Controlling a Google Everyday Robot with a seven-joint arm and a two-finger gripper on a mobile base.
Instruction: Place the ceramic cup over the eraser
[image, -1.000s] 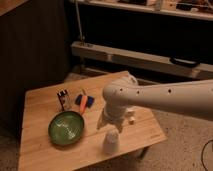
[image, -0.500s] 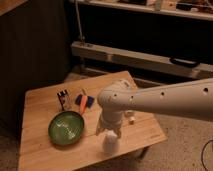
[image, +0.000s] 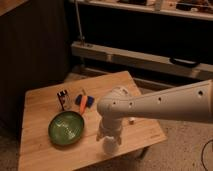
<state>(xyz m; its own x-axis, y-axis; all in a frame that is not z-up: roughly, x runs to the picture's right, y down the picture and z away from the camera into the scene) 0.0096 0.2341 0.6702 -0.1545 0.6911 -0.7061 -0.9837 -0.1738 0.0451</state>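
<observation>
gripper (image: 110, 136) spread wide, down at ceramic cup (image: 111, 146), near table (image: 42, 152) front edge; eraser (image: 62, 99) well apart

Wooden table (image: 41, 102) (low) holds green bowl (image: 65, 128), eraser (image: 63, 99); gripper (image: 109, 137) above ceramic cup (image: 110, 146) at front.

Cup: small plain white glossy ceramic cup (image: 111, 145) — near the front edge of the wooden worktop (image: 40, 147), its top hidden.
Eraser: small near-black rectangular eraser (image: 62, 99) with white marks — upright at the worktop's back left, well apart from the cup.
Gripper: gripper (image: 109, 136) pointing down, right over the cup.
</observation>
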